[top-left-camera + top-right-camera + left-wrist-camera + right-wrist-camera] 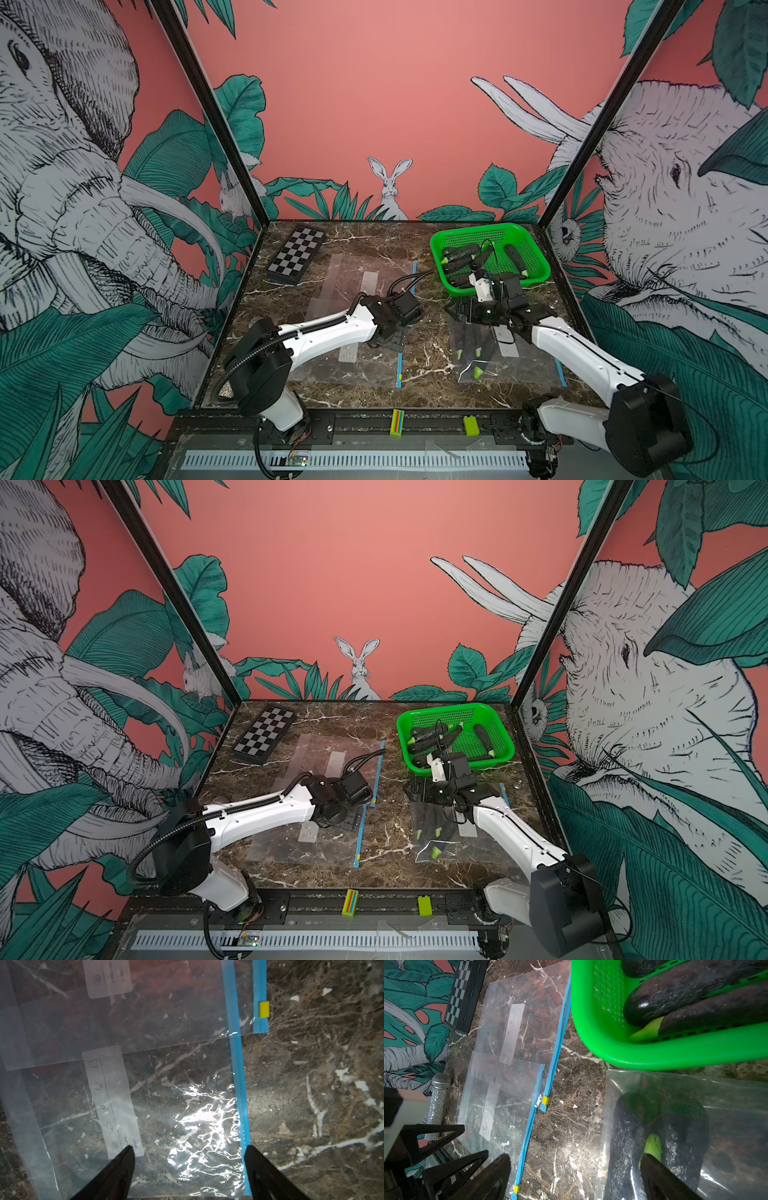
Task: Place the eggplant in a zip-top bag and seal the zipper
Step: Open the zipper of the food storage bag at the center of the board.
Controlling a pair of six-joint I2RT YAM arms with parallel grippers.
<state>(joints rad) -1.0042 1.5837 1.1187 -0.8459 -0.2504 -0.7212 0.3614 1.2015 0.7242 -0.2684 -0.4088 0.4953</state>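
Right tool [576, 1156] spread wide above bagged eggplant [625, 1147].

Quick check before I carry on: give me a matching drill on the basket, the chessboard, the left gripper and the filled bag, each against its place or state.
Things:
1. basket
2. chessboard
3. left gripper
4. filled bag

Places or states:
A. near right on the table, eggplants inside
B. open, above an empty bag
C. far right, loose eggplants in it
D. far left of the table

Pairs: 1-C, 2-D, 3-B, 4-A
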